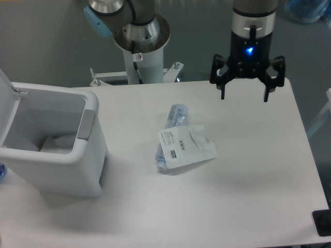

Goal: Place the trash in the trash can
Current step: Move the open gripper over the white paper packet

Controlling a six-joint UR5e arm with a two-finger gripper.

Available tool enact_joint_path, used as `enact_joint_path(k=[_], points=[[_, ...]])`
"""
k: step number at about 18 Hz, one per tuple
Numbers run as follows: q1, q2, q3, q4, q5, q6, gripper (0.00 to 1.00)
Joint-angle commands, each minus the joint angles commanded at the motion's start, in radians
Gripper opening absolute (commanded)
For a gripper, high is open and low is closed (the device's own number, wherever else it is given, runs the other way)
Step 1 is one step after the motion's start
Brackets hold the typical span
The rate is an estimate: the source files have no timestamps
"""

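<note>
**Two pieces of trash on the table, my pincer empty above the far edge**

Largest of all is the white table [248, 196], which fills most of the view. On its left side stands the trash can [62, 165], a boxy white bin with rounded corners. Its hinged lid [8, 106] is swung up and back on the left, so the inside lies exposed, and a grey tab [86, 125] sits on the right rim. Something pale lies at the bottom of the bin; I cannot tell what it is.

Behind the table rises my arm's pedestal [142, 59], with a round metal base joint on top.

My pincer [244, 95] hangs over the table's far right part, a blue light glowing on its body. Its two dark fingers are spread wide apart and hold nothing. It is well apart from the trash.

Near the table's middle lies the clear bluish bottle [175, 119], on its side and slanted. The flat white pouch [187, 146] with small black labels rests across the bottle's lower part, touching it.
</note>
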Motion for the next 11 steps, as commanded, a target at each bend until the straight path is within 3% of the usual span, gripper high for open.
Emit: enact_joint_path(k=[3,5,9,11], points=[[-0.006,0.005,-0.017,0.003,0.002,-0.005,1.00],[-0.006,0.011,-0.067,0.020,0.000,-0.005,1.00],[-0.009,0.029,-0.201,0.162,0.006,-0.012,1.00],[-0.011,0.034,-0.238,0.176,0.006,-0.014,1.00]])
